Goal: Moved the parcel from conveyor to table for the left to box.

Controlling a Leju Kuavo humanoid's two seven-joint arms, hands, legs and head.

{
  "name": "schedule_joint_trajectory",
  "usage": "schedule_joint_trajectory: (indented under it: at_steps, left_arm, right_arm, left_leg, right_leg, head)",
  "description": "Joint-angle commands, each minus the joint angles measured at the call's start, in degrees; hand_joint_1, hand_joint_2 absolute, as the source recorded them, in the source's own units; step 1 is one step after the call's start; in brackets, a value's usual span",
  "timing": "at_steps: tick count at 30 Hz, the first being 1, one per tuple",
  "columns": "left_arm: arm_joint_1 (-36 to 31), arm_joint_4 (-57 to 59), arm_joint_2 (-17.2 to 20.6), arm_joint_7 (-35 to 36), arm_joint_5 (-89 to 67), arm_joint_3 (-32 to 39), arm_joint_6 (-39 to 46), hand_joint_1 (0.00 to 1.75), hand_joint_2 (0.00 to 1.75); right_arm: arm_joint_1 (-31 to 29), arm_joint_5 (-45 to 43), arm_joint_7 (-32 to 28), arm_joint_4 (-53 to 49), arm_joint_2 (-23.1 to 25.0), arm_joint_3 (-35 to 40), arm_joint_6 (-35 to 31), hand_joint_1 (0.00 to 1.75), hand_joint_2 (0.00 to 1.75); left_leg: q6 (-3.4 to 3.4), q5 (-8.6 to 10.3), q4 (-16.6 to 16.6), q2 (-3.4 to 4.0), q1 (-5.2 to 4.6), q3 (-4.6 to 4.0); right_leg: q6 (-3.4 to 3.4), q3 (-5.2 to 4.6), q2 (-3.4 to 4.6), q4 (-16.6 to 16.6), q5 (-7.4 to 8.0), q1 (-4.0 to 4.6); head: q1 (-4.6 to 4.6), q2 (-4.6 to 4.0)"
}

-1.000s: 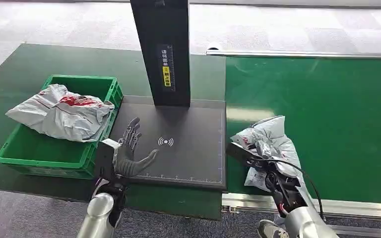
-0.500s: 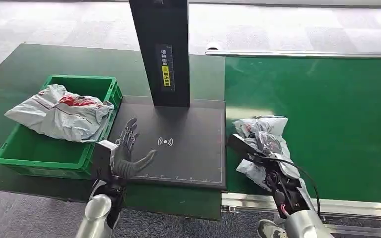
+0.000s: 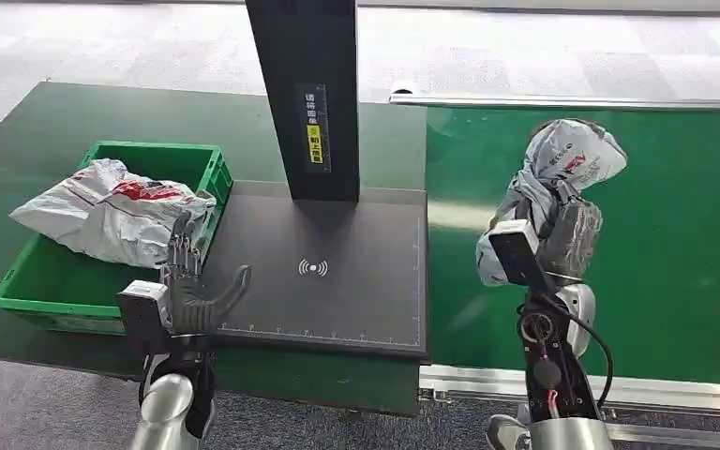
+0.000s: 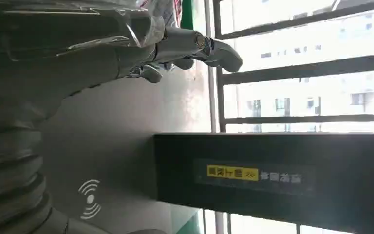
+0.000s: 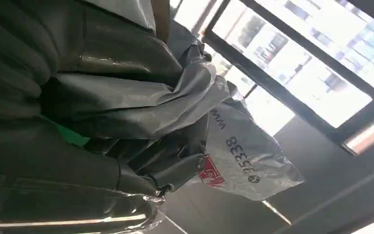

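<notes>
A grey plastic parcel point(image 3: 562, 169) with red print hangs in the air over the green conveyor point(image 3: 656, 234), and my right hand point(image 3: 562, 230) grips it from below. The right wrist view shows the crumpled parcel point(image 5: 243, 151) wrapped around the dark fingers point(image 5: 175, 173). My left hand point(image 3: 192, 286) is open, fingers spread upright, at the near left corner of the black scanner table point(image 3: 337, 291), beside the green box point(image 3: 150, 295). In the left wrist view the fingers point(image 4: 195, 46) stretch out over the grey table surface point(image 4: 126, 161) with nothing in them.
Another grey parcel point(image 3: 112, 220) lies in the green box and spills over its rim. A black post point(image 3: 309, 94) with a yellow label rises from the back of the scanner table. A wave symbol point(image 3: 312, 268) marks the table's middle. Metal rails edge the conveyor.
My right hand has lifted the parcel off the conveyor and raised it high. My left hand has drifted left toward the green box, fingers more upright.
</notes>
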Motion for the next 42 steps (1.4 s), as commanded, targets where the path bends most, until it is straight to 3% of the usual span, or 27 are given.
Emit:
schedule_joint_trajectory:
  at_steps: [1,5,7,10,12,16,21,24,26,27,29,30,31,32,33,38,40,42]
  left_arm:
    - [-5.0,3.1,0.1,0.8,-4.8,1.1,9.8,0.00,1.75]
    - [-6.0,3.5,-0.2,-2.7,1.1,2.1,10.3,0.00,1.75]
    - [-6.7,4.2,-0.7,-4.5,2.0,2.5,13.5,0.00,1.75]
    - [-6.8,4.8,-0.7,-5.0,3.9,2.3,14.9,0.00,1.75]
    - [-7.1,5.5,-0.5,-6.1,5.5,2.0,15.0,0.00,1.75]
    - [-7.7,6.1,-0.2,-7.4,5.6,1.3,15.9,0.00,1.75]
    - [-8.8,6.7,-0.3,-7.1,5.7,0.4,16.7,0.00,1.75]
    - [-8.9,5.5,-0.5,-7.4,7.0,1.1,17.0,0.00,1.75]
    - [-8.5,3.7,-0.7,-8.5,8.3,1.6,17.0,0.00,1.75]
    - [-7.9,2.3,-0.8,-8.4,8.7,1.4,16.9,0.00,1.75]
    - [-7.7,1.9,-0.9,-8.4,8.7,1.1,16.9,0.00,1.75]
    - [-7.5,1.8,-0.9,-8.3,8.9,0.9,17.0,0.00,1.75]
    - [-7.4,2.0,-0.9,-8.2,9.0,0.8,17.1,0.00,1.75]
    - [-7.3,2.1,-1.0,-8.3,9.2,0.8,17.2,0.00,1.75]
    - [-7.3,2.4,-1.0,-8.6,9.6,0.9,17.4,0.00,1.75]
    - [-7.4,2.7,-0.8,-8.9,10.2,0.6,17.5,0.00,1.75]
    - [-7.4,2.8,-0.6,-9.1,10.2,0.6,17.6,0.00,1.75]
    - [-7.5,3.1,-0.1,-9.8,11.8,0.4,16.5,0.00,1.75]
  right_arm:
    - [-0.1,3.2,-0.8,-2.8,3.9,5.6,-4.3,1.75,1.75]
    - [-3.9,8.1,-1.1,5.2,2.8,14.3,2.7,1.75,1.75]
    - [-7.5,11.7,0.4,13.1,3.6,19.2,3.3,1.75,1.75]
    - [-14.3,15.4,2.3,26.2,4.0,25.6,9.9,1.75,1.75]
    - [-19.9,17.9,4.4,36.5,5.1,29.8,17.7,1.75,1.75]
    - [-25.0,20.7,8.9,45.9,7.6,34.1,28.9,1.75,1.75]
    - [-26.1,21.3,9.9,49.5,10.4,36.3,33.8,1.75,1.75]
    - [-26.0,21.6,9.6,49.3,11.3,37.1,33.5,1.75,1.75]
    - [-25.1,18.5,6.2,48.1,12.0,35.0,32.1,1.75,1.75]
    - [-23.8,12.3,0.9,46.3,12.8,30.1,32.4,1.75,1.75]
    - [-23.7,12.1,0.8,46.1,12.8,30.3,32.7,1.75,1.75]
    - [-22.6,5.5,-2.7,44.8,13.4,25.1,34.3,1.15,1.75]
    - [-22.3,1.8,-4.2,44.4,13.5,22.5,36.5,0.30,1.75]
    - [-22.1,-1.2,-5.3,44.1,13.6,20.4,38.4,0.02,1.75]
    - [-21.5,-9.4,-6.1,43.9,14.1,14.2,44.6,0.00,1.75]
    - [-21.1,-10.5,-6.1,43.4,13.5,15.6,44.7,0.00,1.75]
    - [-21.2,-18.0,-4.4,44.7,14.3,10.3,49.7,0.00,1.75]
    - [-20.6,-28.9,2.9,47.2,14.3,4.9,57.8,0.00,1.75]
  left_leg:
    - [0.00,-0.02,0.0,0.04,0.00,0.10]
    - [0.02,-0.03,0.0,0.12,-0.01,0.16]
    - [0.02,-0.05,0.0,0.31,0.00,0.14]
    - [0.01,-0.05,0.0,0.50,-0.01,0.15]
    - [0.01,-0.03,-0.1,0.41,-0.01,0.18]
    - [0.02,-0.01,-0.1,0.27,-0.01,0.22]
    - [0.05,0.01,-0.1,0.03,0.00,0.21]
    - [0.04,0.02,-0.1,0.03,-0.01,0.16]
    - [0.04,0.01,0.0,0.05,-0.01,0.15]
    - [0.03,0.03,0.0,-0.01,0.00,0.10]
    - [0.03,0.02,0.0,-0.04,0.02,0.13]
    - [0.02,0.03,0.0,-0.02,0.02,0.05]
    - [0.03,-0.01,0.0,0.02,0.00,0.16]
    - [0.04,0.02,-0.1,0.02,0.00,0.14]
    - [0.03,0.03,-0.1,-0.03,0.01,0.12]
    - [0.06,0.02,0.0,-0.03,0.00,0.14]
    - [0.06,0.02,0.0,-0.03,0.00,0.17]
    - [0.05,0.03,-0.1,-0.07,-0.01,0.20]
  right_leg:
    - [-0.03,0.06,0.06,0.0,-0.02,0.00]
    - [-0.02,0.09,0.09,0.0,-0.01,0.01]
    - [-0.01,0.04,0.29,0.0,0.04,0.01]
    - [-0.02,0.03,0.41,0.0,0.06,0.01]
    - [-0.02,0.07,0.36,0.0,0.06,0.01]
    - [-0.03,0.15,0.21,0.0,0.02,0.01]
    - [0.00,0.21,0.02,0.0,-0.03,0.02]
    - [-0.01,0.15,0.02,0.0,-0.02,0.01]
    - [-0.02,0.12,0.06,0.0,-0.02,0.01]
    - [-0.02,0.10,-0.01,0.0,-0.03,0.02]
    - [-0.03,0.14,-0.04,0.0,-0.04,0.04]
    - [-0.02,0.05,-0.01,0.0,-0.02,0.04]
    - [-0.04,0.14,0.02,0.0,-0.05,0.03]
    - [-0.03,0.12,0.00,0.0,-0.04,0.03]
    - [-0.02,0.11,-0.07,0.0,-0.04,0.03]
    - [0.00,0.14,-0.04,0.0,-0.03,0.03]
    - [0.00,0.18,-0.05,0.0,-0.04,0.03]
    - [-0.02,0.20,-0.08,0.0,-0.05,0.02]
  head:
    - [0.02,0.00]
    - [0.02,0.00]
    - [0.00,0.00]
    - [0.02,0.00]
    - [0.00,0.00]
    - [0.02,0.00]
    - [0.00,0.00]
    - [0.00,0.00]
    - [0.02,0.00]
    - [0.02,0.00]
    - [0.02,0.00]
    - [0.02,0.00]
    - [0.00,0.00]
    - [0.02,0.00]
    - [-0.02,0.00]
    - [0.02,0.00]
    - [0.02,0.00]
    - [0.02,0.00]
